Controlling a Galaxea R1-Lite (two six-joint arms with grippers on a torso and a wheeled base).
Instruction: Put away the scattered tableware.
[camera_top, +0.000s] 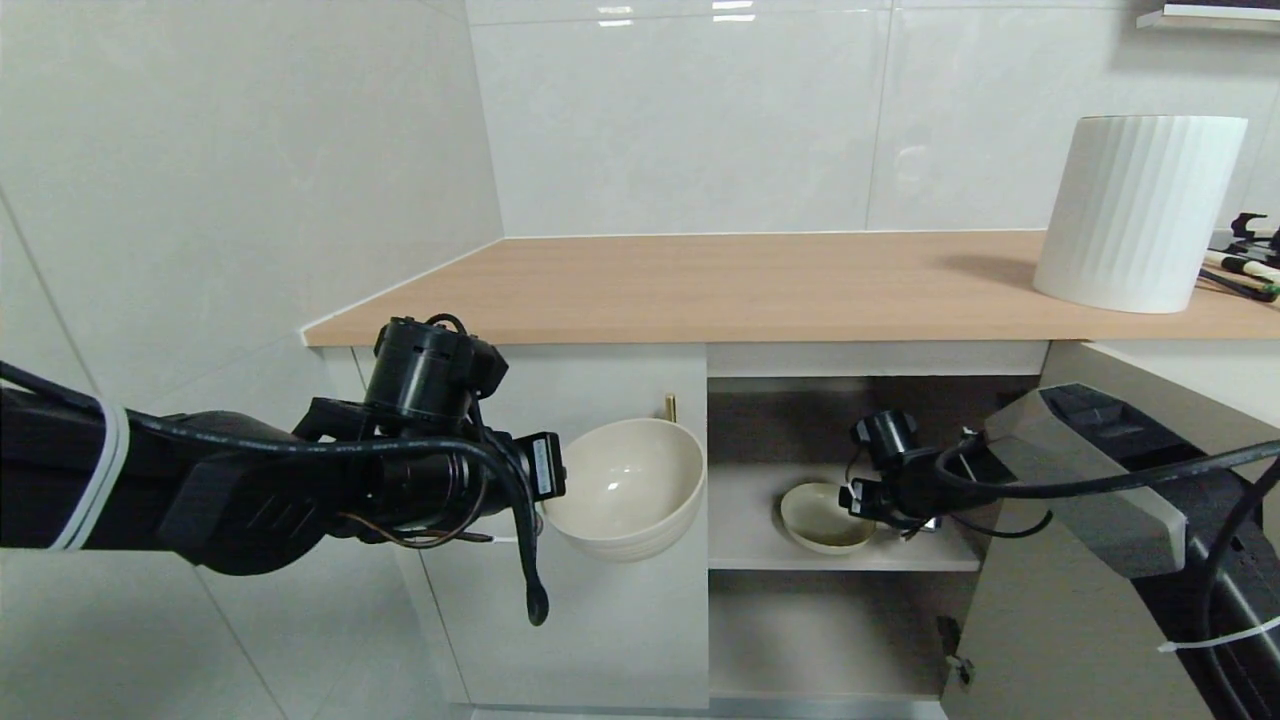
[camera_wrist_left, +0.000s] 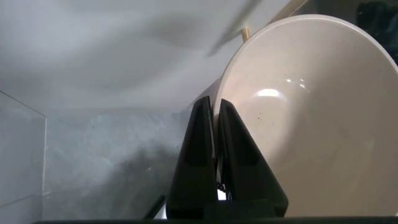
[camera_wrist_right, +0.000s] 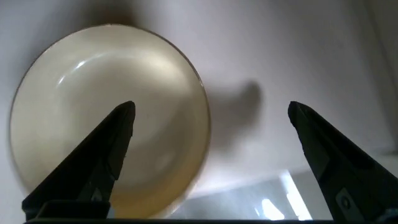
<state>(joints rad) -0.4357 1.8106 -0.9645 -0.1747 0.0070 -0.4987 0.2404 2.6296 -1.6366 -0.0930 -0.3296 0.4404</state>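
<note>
we are looking into a kitchen corner where glossy white tiled walls (camera_top: 680, 120) are meeting a light wooden countertop (camera_top: 720, 285). a tall white ribbed cylindrical container (camera_top: 1140, 210) is standing on it at the right, with dark-handled utensils (camera_top: 1245, 268) lying just beside it. below, a white cabinet (camera_top: 870, 358) is standing with its left door (camera_top: 620, 630) closed and its right door (camera_top: 1050, 650) swung open, baring a pale inner shelf (camera_top: 745, 525).

a large cream glossy bowl (camera_top: 628, 490) (camera_wrist_left: 311, 124) is hanging in the air in front of the closed door, tilted on its side with its smooth hollow showing. a small cream shallow bowl (camera_top: 825, 517) (camera_wrist_right: 112, 118) is sitting upright on the shelf.

the left gripper (camera_top: 552, 482) (camera_wrist_left: 216, 109) is holding the large bowl, its black fingers pinched together on the rim, one inside and one outside. the right gripper (camera_top: 862, 497) (camera_wrist_right: 209, 109) is hanging inside the cabinet just above the shelf, its fingers spread wide, one over the small bowl's hollow and the other over bare shelf. we are not able to tell whether it is touching that bowl.
</note>
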